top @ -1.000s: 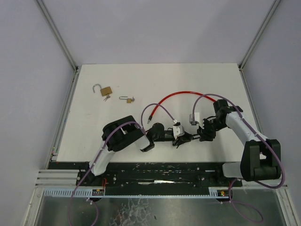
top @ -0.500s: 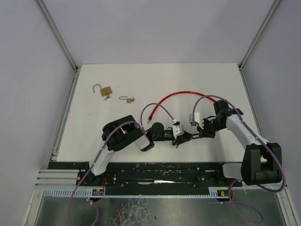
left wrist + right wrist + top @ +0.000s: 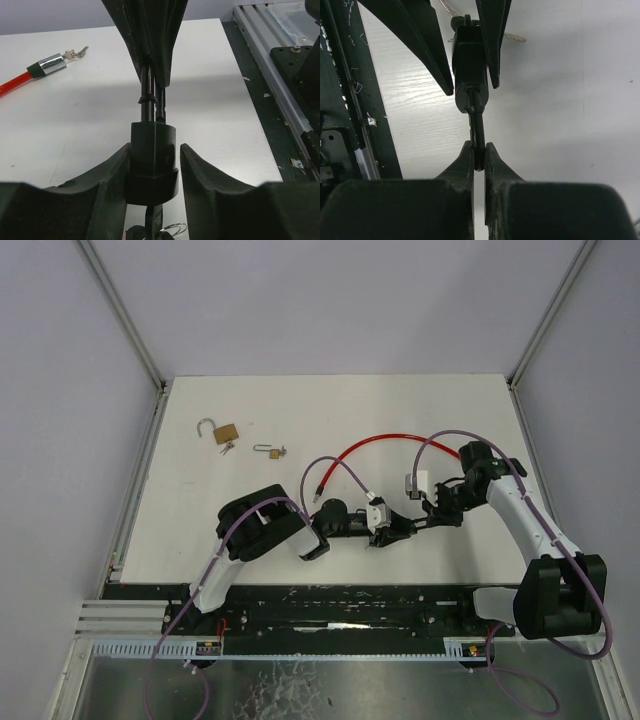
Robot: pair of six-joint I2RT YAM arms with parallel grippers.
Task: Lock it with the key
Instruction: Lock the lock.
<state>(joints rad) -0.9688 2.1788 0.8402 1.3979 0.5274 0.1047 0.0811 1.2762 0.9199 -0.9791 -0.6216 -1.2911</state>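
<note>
The lock [image 3: 152, 165] is black and sits between the two fingers [image 3: 107, 175] of the left claw [image 3: 155, 150], low over the table [image 3: 450, 410], near its front edge and about in the middle. The fingers are opening on both sides of it, so this claw is letting go of the lock. Under the lock, at the lower edge of the left wrist view, a key ring [image 3: 170, 231] shows in part.

From the lock a thin black rod [image 3: 478, 125] comes out and points to the right claw [image 3: 478, 150]. That claw is closed together on the far end of the rod, and its fingertips [image 3: 466, 160] are apart from the lock. Whether the rod is a key, I cannot tell.

Behind the claws a red cable [image 3: 385, 440] lies in a curve on the table, with a silver end [image 3: 50, 64] and small keys [image 3: 75, 52] beside it. Far at the back left lie a brass padlock [image 3: 226, 431] with its shackle open and a smaller padlock [image 3: 268, 451].
</note>
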